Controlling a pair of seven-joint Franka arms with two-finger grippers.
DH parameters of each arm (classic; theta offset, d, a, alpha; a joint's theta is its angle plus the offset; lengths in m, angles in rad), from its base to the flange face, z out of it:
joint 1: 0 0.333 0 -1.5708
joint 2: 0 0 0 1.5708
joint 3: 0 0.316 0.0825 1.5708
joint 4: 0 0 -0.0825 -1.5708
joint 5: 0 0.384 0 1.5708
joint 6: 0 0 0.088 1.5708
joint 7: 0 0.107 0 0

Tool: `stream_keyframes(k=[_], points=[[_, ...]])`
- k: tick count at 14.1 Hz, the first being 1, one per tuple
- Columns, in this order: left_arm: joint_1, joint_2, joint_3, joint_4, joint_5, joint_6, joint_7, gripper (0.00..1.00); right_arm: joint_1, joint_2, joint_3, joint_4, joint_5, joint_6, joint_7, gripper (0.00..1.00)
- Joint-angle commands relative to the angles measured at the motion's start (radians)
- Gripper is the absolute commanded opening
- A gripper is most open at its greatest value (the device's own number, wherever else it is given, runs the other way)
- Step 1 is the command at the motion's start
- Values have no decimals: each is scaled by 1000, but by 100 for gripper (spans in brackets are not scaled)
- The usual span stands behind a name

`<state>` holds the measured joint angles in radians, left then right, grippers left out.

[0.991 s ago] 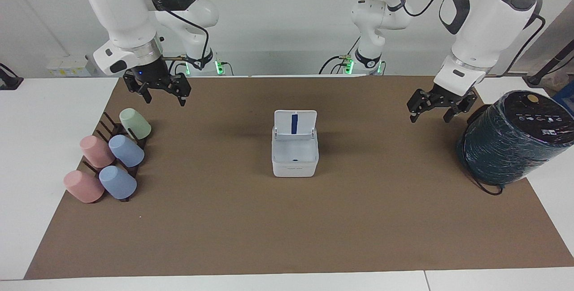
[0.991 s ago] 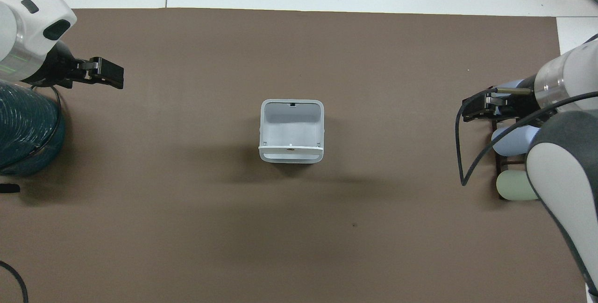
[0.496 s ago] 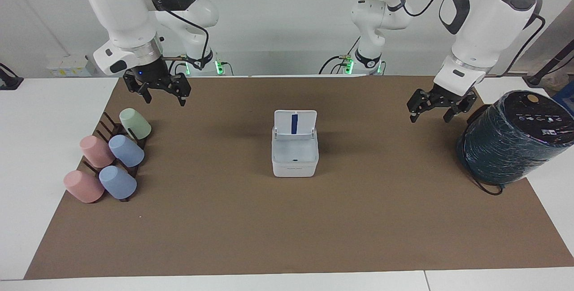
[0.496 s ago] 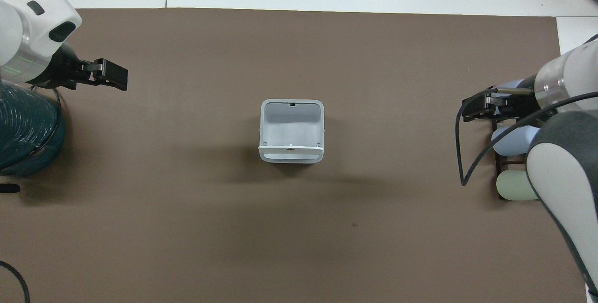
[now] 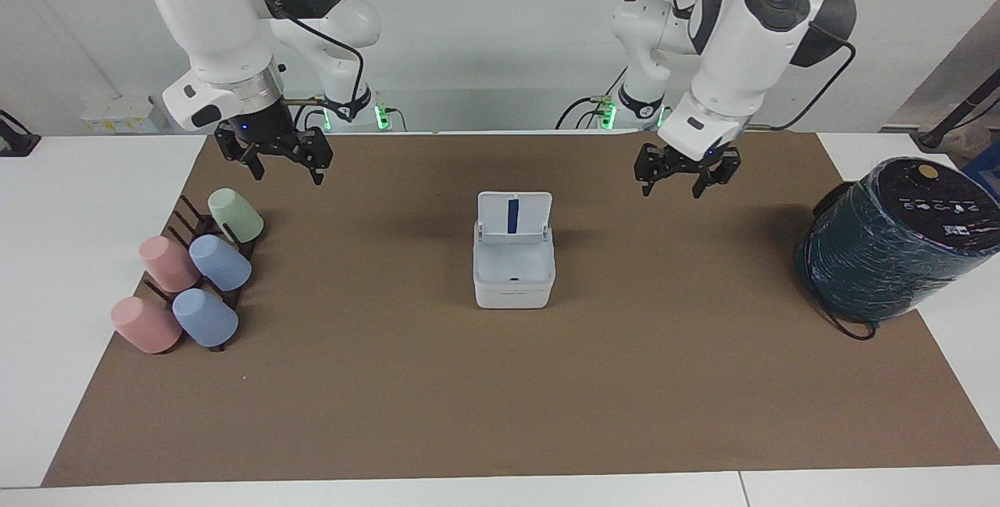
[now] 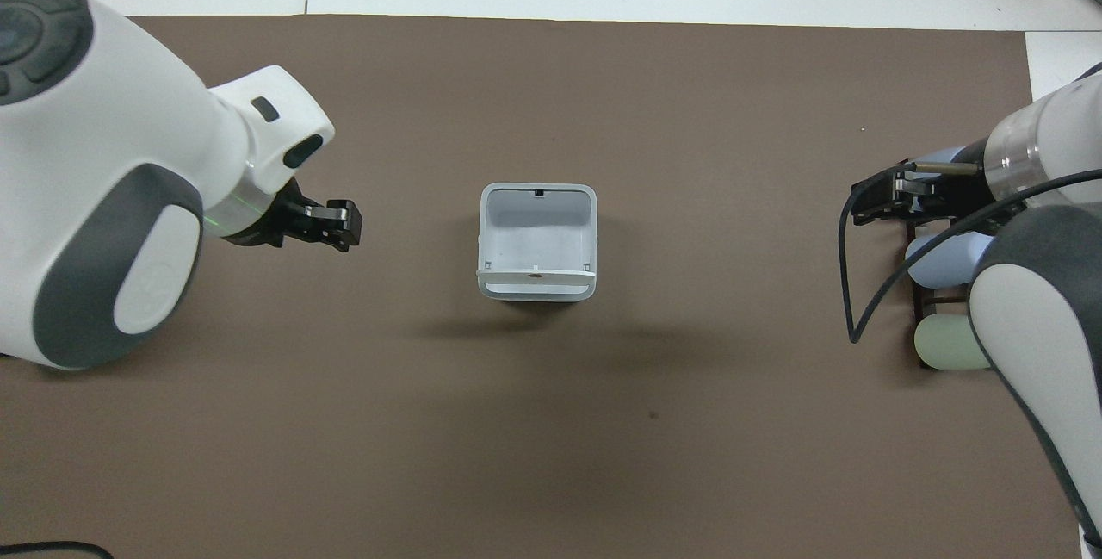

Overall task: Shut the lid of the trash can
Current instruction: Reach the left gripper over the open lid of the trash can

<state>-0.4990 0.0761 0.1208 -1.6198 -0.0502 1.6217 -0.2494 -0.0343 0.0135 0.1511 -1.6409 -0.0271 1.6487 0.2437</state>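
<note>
My left gripper is matt black metal below a glossy white plastic wrist. The trash can and its lid look like smooth white plastic. The brown mat is matt, paper-like. The dark cylinder at the left arm's edge wears shiny crinkled wrap.

We have two fixed cameras. The facing view looks from high across the table toward the robots, so both arm bases stand at its top. The overhead view looks steeply down from above the robots' end, and the arms enter from its left and right sides. Both sit well away from the scene. They share the brown mat and the trash can, half a turn apart.
</note>
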Motion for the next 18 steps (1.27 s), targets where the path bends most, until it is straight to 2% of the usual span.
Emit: stream_keyframes(k=[1,3,6,9,13,18], points=[[-100,-53,13,-63,-40,-3,-138,39,-16,-17,12,-20,4,6,6,100],[-171,-68,13,-101,-63,48,-210,24,-16,-15,12,-20,4,6,6,100],[-255,-114,13,-220,-71,203,-299,16,-16,-15,12,-20,4,6,6,100],[-308,-142,13,-333,-71,363,-384,14,-16,-17,12,-20,4,6,6,100],[-308,-121,13,-342,-73,507,-430,14,-16,-17,12,-20,4,6,6,100],[-303,-26,13,-339,-73,759,-504,11,-16,-17,12,-19,4,6,6,100]])
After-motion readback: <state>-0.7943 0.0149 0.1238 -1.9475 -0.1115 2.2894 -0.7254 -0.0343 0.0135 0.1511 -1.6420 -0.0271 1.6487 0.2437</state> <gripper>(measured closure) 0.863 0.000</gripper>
